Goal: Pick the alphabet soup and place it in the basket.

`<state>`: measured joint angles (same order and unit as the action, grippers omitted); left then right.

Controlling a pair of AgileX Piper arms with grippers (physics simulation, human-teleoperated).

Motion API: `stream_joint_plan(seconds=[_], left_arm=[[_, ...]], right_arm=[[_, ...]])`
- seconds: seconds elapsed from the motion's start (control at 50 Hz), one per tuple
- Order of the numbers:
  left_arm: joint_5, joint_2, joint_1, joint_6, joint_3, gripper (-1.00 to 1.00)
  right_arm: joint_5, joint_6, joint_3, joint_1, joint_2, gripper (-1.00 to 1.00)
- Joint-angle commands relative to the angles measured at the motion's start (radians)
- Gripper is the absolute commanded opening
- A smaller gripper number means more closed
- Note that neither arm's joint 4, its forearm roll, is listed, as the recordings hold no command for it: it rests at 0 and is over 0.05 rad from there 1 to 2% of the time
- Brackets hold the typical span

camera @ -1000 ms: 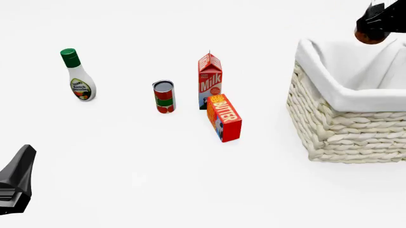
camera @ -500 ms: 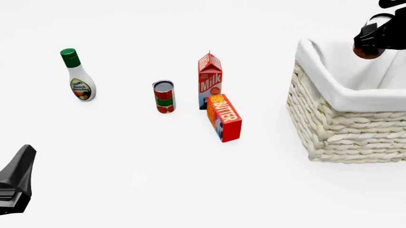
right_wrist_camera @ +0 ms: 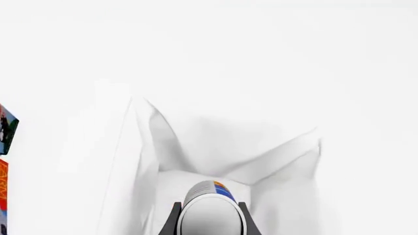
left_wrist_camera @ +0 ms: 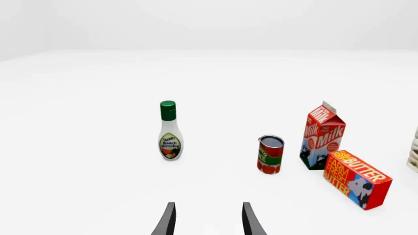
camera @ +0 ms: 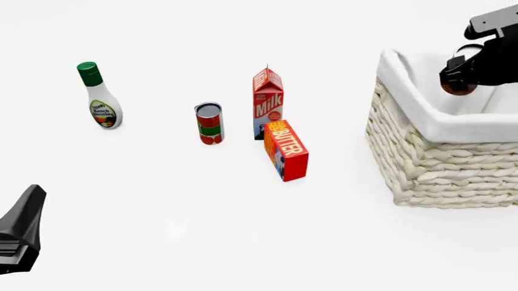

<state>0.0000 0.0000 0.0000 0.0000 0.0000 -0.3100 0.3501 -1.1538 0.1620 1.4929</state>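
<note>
A: Since a sec ago the right gripper [camera: 460, 82] has dropped from above the far rim to w/in the mouth of the big square cream wicker basket w/ white cloth lining [camera: 437, 163]. Left one [camera: 20, 233] hasn't budged.

B: What's it carrying?

A: Small cylindrical soup can, blue label, orange-brown band, silver top [right_wrist_camera: 210, 208]. Jaws pinch it on both sides; wrist view shows a finger on each flank, can lying along them, silver end facing the cam.

B: Why over the middle?

A: Prob so it clears the folded lining and lands on the floor of the basket, not on the rim. Can is in the air over the basket's inside, not yet set down.

B: Left arm?

A: Parked near the table's near-left corner, jaws spread, nothing between. Keeps clear of the red-and-green tin [camera: 208, 123], milk carton [camera: 268, 102], butter box [camera: 285, 150], ranch dressing bottle [camera: 99, 97].
</note>
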Motion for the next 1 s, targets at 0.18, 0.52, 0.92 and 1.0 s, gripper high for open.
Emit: stream_joint_plan(seconds=[0.18, 0.52, 0.92, 1.0], left_arm=[[0.000, 0.000, 0.000, 0.000, 0.000, 1.00], [0.000, 0.000, 0.000, 0.000, 0.000, 1.00], [0.000, 0.000, 0.000, 0.000, 0.000, 1.00], [0.000, 0.000, 0.000, 0.000, 0.000, 1.00]], right_arm=[[0.042, -0.019, 0.008, 0.007, 0.046, -1.00], [0.061, -0.011, -0.001, 0.024, 0.081, -1.00], [0.092, -0.007, -0.020, 0.066, 0.149, -1.00], [0.093, -0.001, -0.024, 0.075, 0.155, -1.00]])
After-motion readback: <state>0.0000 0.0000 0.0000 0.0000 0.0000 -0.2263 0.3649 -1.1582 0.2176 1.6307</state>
